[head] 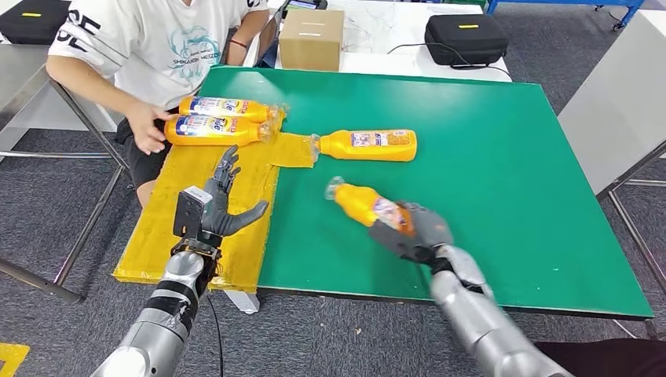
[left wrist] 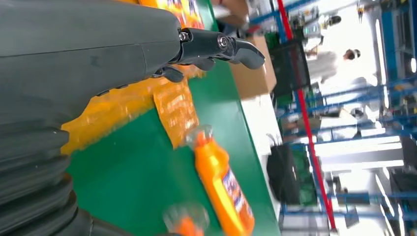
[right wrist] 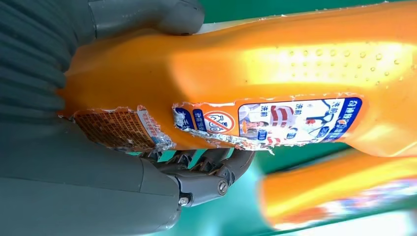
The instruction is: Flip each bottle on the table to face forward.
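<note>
The right hand (head: 412, 232) has its fingers (right wrist: 216, 167) wrapped around the base of an orange bottle (head: 367, 206), thumb over the top of it and the dark fingers curled beneath, so the bottle is clamped in the grip; its clear-capped neck points toward ten o'clock in the head view, raised off the green table (head: 503, 173), and its torn label faces the wrist camera. The left hand (head: 222, 200) holds nothing, its fingers (head: 226, 166) spread and pointing toward twelve o'clock, thumb out toward three o'clock, over the yellow mat (head: 196, 228) that covers the table's nine-o'clock side. At twelve o'clock from the held bottle, well apart from it, a second orange bottle (head: 369, 145) lies on its side on the green surface, cap toward nine o'clock and just at the edge of the mat's projecting tab. Toward eleven o'clock from the left hand two more bottles (head: 224, 119) lie side by side on the mat, touching each other, caps toward three o'clock. A person's hand (head: 145, 126) rests against their bases at nine o'clock. At the table's far side stand a cardboard box (head: 312, 38) and a black case (head: 465, 38).
</note>
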You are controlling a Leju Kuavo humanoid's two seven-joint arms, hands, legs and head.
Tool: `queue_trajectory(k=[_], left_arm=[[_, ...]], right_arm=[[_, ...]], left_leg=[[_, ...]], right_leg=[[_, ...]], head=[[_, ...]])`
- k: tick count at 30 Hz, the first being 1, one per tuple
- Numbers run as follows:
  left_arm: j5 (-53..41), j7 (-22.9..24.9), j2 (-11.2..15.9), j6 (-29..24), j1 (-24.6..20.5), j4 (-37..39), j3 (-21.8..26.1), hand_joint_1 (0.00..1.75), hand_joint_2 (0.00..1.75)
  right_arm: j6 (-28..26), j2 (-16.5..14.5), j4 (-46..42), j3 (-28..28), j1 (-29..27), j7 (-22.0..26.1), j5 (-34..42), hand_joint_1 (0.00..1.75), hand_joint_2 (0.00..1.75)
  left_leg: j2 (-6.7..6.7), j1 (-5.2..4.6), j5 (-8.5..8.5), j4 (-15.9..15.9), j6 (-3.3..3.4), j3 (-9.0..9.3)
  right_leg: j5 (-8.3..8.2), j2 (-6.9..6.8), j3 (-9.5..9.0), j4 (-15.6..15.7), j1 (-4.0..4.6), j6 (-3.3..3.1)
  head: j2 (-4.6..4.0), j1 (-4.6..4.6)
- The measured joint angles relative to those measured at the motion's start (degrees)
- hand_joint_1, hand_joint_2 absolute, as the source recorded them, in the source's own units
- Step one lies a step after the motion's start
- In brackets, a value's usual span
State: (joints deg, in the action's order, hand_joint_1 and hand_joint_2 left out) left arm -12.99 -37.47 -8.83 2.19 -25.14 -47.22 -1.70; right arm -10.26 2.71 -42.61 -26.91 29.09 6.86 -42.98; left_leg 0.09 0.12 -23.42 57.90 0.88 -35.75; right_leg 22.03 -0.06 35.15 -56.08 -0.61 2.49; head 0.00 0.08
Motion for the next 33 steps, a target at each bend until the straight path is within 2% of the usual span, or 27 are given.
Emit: queue_trajectory(k=[3,6,11,17,23,33], left_arm=[[-1.3,0.6,-0.5,-1.2,0.0,0.4,-0.4,0.00,1.75],[-2.8,1.0,-1.0,-2.3,-0.2,1.0,-1.4,0.00,1.75],[-3.2,1.4,-2.2,-2.3,-0.6,1.9,-3.0,0.00,1.75],[-1.6,3.6,-2.7,-0.5,-1.0,2.4,-4.7,0.00,1.75],[2.2,6.0,-3.2,5.9,-1.3,2.4,-7.1,0.00,1.75],[5.7,6.8,-3.3,8.9,-1.3,2.4,-8.8,0.00,1.75]], right_arm=[[-2.0,-2.6,-2.8,0.6,-2.3,2.2,2.5,1.75,1.75],[-6.7,-6.7,-5.9,1.5,-5.4,5.3,5.1,1.75,1.75],[-9.6,-11.7,-8.3,1.6,-7.9,6.5,6.1,1.75,1.75],[-13.1,-14.6,-8.4,1.6,-8.0,8.2,8.9,1.75,1.75],[-15.5,-16.9,-5.9,1.6,-5.9,10.9,11.0,1.75,1.75],[-16.0,-18.4,-3.5,1.5,-4.6,12.4,11.8,1.75,1.75]], left_leg=[[-0.07,0.06,0.03,0.0,-0.02,-0.09],[-0.10,0.08,0.04,0.0,-0.03,-0.25],[-0.09,0.07,0.04,0.0,-0.03,-0.43],[-0.08,0.03,0.04,0.0,-0.03,-0.56],[-0.09,0.03,0.04,0.0,-0.03,-0.61],[-0.10,0.04,0.04,0.0,-0.03,-0.65]], right_leg=[[0.03,-0.01,0.05,0.0,0.05,-0.06],[0.03,-0.01,0.20,0.0,0.06,-0.07],[0.05,-0.02,0.37,0.0,0.04,-0.08],[0.03,-0.02,0.49,0.0,0.01,-0.06],[0.02,-0.02,0.54,0.0,0.01,-0.06],[0.03,-0.02,0.56,0.0,0.01,-0.06]], head=[[0.00,0.04],[0.00,0.03],[0.00,0.02],[0.00,0.04],[0.00,0.04],[0.00,0.04]])
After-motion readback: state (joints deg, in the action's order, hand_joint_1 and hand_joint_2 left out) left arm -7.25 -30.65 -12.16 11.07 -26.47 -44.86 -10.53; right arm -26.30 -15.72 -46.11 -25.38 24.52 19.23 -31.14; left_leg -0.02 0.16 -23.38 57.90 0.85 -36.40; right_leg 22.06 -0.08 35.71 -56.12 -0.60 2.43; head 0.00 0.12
